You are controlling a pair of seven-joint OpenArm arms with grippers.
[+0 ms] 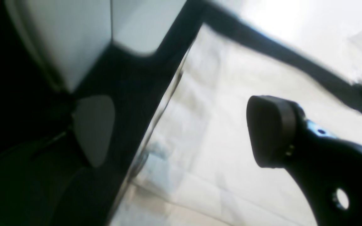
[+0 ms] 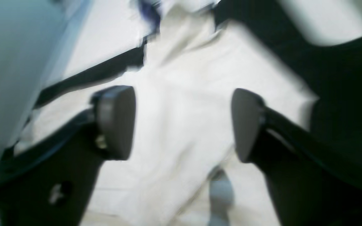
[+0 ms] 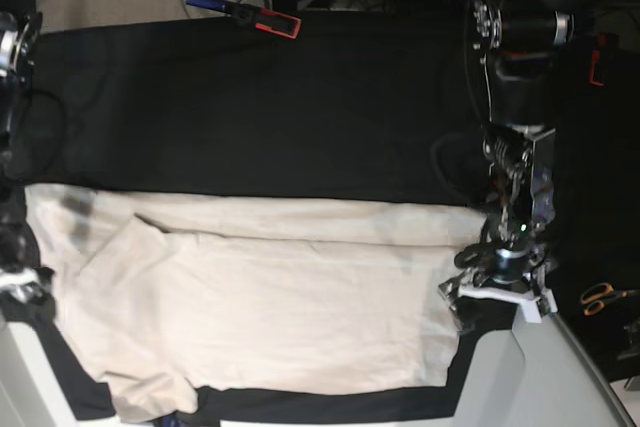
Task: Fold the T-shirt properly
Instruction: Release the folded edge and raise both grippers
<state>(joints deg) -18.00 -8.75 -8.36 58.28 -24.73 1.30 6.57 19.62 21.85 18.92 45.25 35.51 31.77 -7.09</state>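
the t-shirt (image 3: 270, 297) lies spread on the black table cloth (image 3: 300, 107) (cables behind); left gripper (image 1: 181, 131) and right gripper (image 2: 182, 122) both gape, holding nothing.

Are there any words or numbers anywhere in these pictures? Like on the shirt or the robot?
No words or numbers can be read.
T-shirt: plain cream, no print or label showing.
Black table cloth: no writing.
Robot arm: any markings are too small to read.
Both wrist pictures: too blurred to show any text.
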